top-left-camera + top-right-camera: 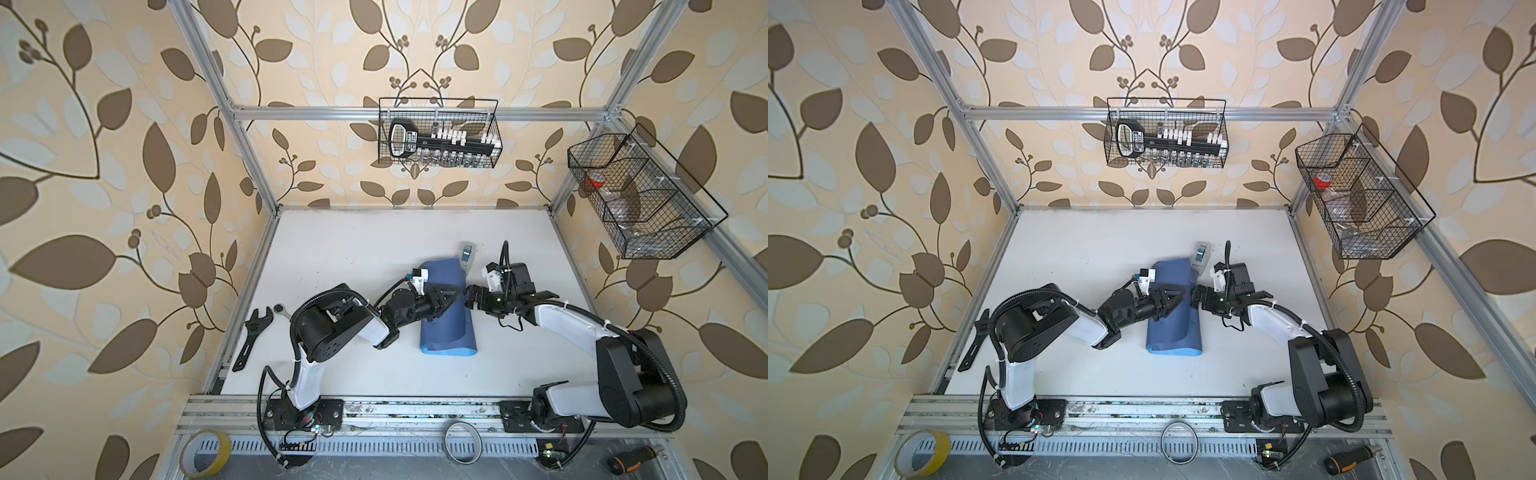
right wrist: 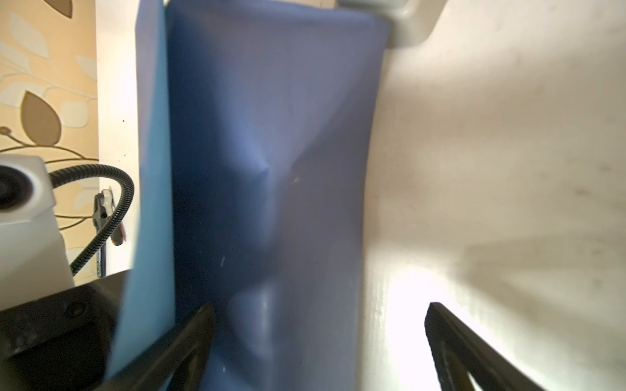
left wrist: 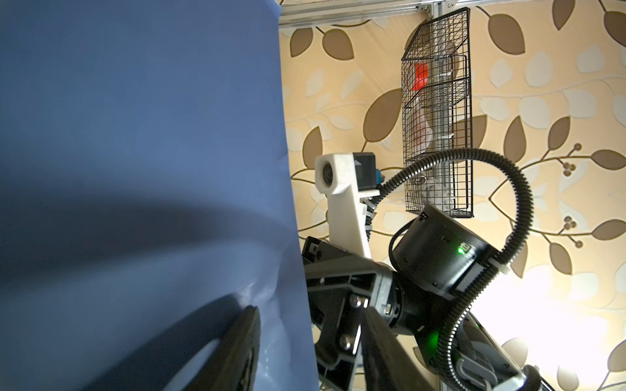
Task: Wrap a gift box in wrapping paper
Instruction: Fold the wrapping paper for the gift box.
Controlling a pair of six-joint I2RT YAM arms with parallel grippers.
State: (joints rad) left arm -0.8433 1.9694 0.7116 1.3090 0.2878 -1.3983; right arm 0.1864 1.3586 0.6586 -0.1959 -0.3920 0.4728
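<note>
One wrench lies by the table's left edge, well apart from the rest. Next, the left gripper hangs over the wrapping paper, which lies folded over near mid-table, dark side up, w/ a light-blue strip showing at its front end. Its jaws are parted, nothing pinched. In the left wrist view one finger is over the dark paper and the other is past the sheet's edge.

The right gripper is just beside the paper's right edge, approx. level w/ the left one, tips nearly facing. It's spread wide, holding nothing: one finger over the paper, the other over bare table. A tape dispenser stands just off the paper's back right corner. The gift box can't be seen.
</note>
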